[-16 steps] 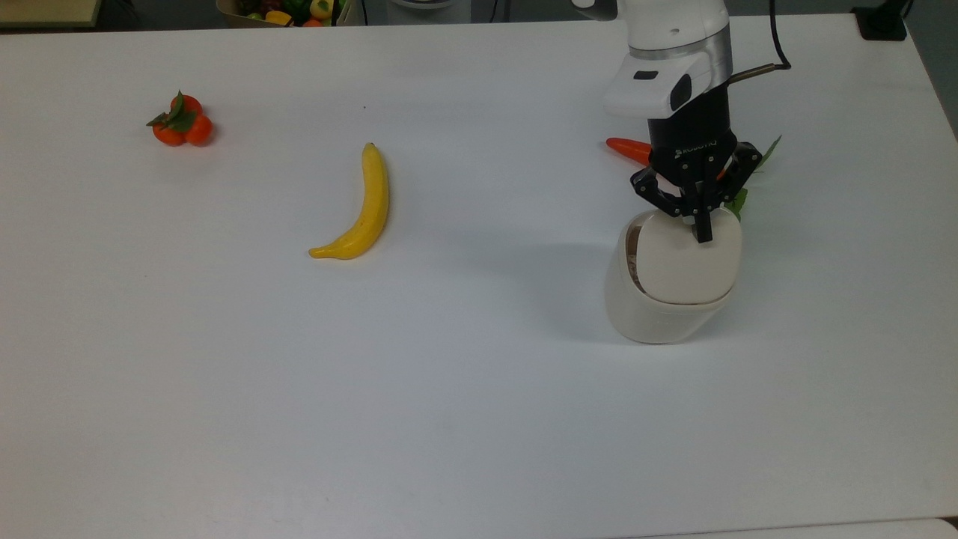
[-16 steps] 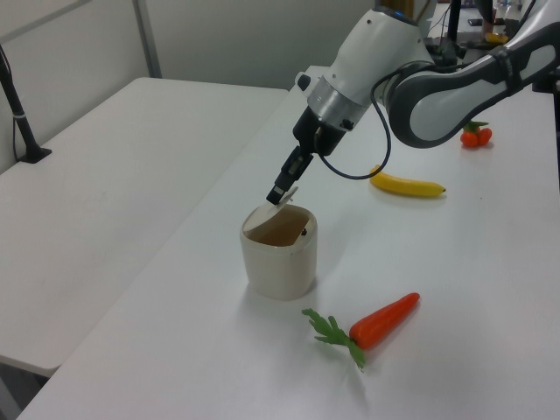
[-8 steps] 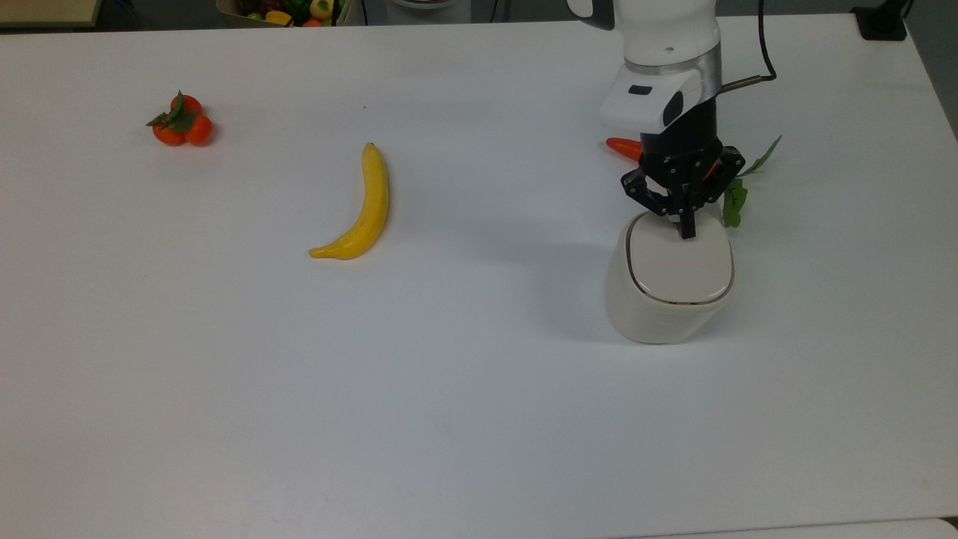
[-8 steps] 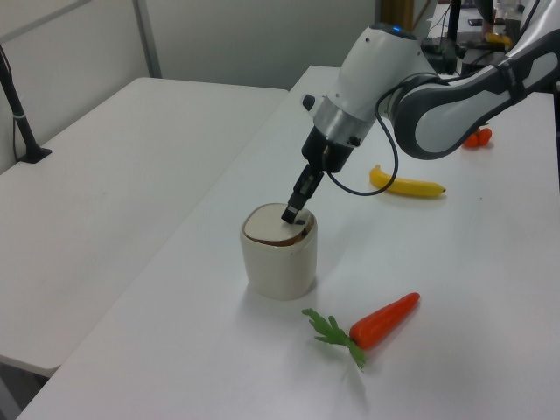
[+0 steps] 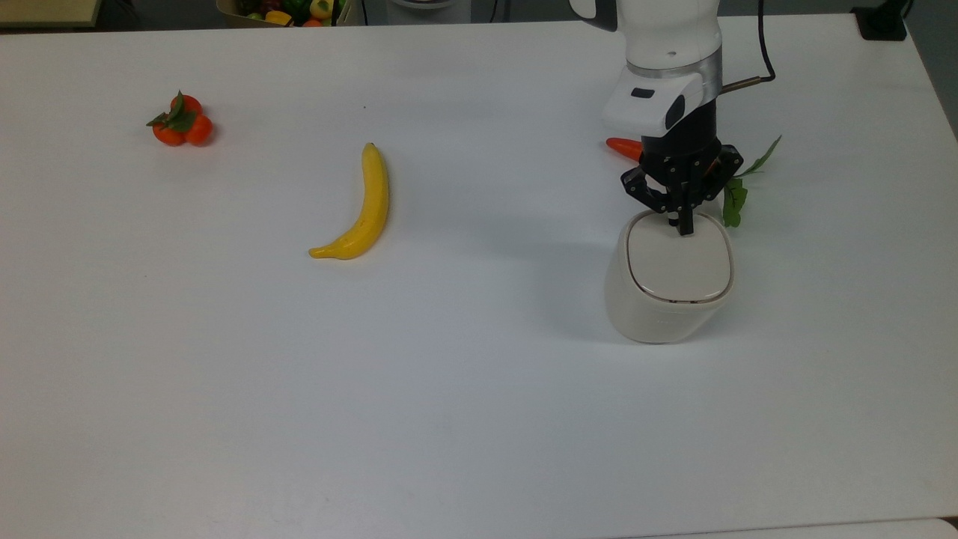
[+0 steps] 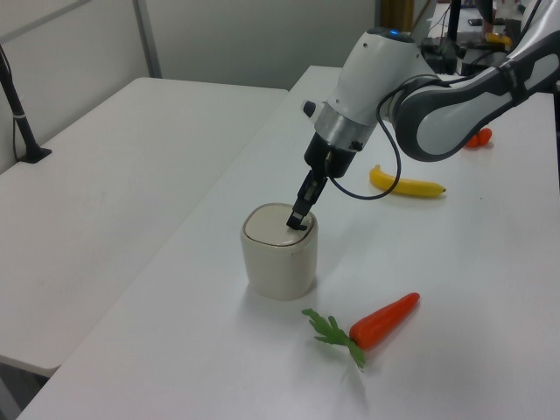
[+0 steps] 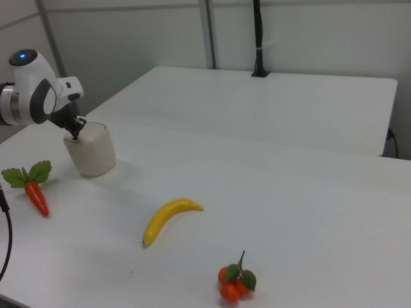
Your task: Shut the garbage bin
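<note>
The claw (image 5: 683, 227) has its fingers pinched together, gripping nothing, tips pressing the far edge of the lid (image 5: 679, 257) directly beneath. A moment ago a dark seam ringed that lid; now it sits flush in the garbage bin (image 6: 278, 259), so the closing looks done. Behind the claw lies the carrot (image 6: 383, 320); the banana (image 5: 359, 211) lies well off on the table (image 5: 224, 374)

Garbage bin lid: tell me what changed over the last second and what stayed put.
The lid of the garbage bin swung down from tilted open to flat, seated on the rim. The end effector followed it down, fingers together, tip pressing the lid's edge nearest the carrot. The bin body, carrot, banana and oranges stayed where they were.
</note>
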You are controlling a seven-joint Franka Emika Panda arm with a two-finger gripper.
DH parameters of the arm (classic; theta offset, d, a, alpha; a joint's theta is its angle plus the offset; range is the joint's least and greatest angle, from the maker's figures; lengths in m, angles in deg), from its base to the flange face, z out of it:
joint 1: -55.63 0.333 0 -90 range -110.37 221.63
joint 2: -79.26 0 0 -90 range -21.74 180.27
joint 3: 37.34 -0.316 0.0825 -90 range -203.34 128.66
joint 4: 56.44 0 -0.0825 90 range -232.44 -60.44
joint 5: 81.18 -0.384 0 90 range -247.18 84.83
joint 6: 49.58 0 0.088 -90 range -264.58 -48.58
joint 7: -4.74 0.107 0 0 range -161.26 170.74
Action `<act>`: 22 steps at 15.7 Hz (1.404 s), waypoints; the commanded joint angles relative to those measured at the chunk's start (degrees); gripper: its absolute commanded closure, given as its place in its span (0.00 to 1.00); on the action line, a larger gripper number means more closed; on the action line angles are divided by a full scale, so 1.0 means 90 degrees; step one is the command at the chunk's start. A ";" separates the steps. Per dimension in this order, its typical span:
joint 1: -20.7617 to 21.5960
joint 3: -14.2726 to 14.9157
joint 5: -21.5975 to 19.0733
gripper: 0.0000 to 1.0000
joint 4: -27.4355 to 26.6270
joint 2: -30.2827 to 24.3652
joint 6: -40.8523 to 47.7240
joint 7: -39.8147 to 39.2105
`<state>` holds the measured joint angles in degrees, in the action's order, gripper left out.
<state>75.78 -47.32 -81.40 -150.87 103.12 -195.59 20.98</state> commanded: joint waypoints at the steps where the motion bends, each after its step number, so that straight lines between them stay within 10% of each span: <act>1: -0.0041 -0.0043 0.0142 1.00 -0.0337 -0.0170 0.0120 -0.0027; 19: -0.0617 -0.0044 -0.0102 1.00 -0.0210 -0.1370 0.1339 0.0031; 22: -0.0793 0.0054 -0.0170 0.64 -0.0210 -0.1926 0.2382 0.0031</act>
<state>69.99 -47.36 -81.55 -151.07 91.38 -181.87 21.00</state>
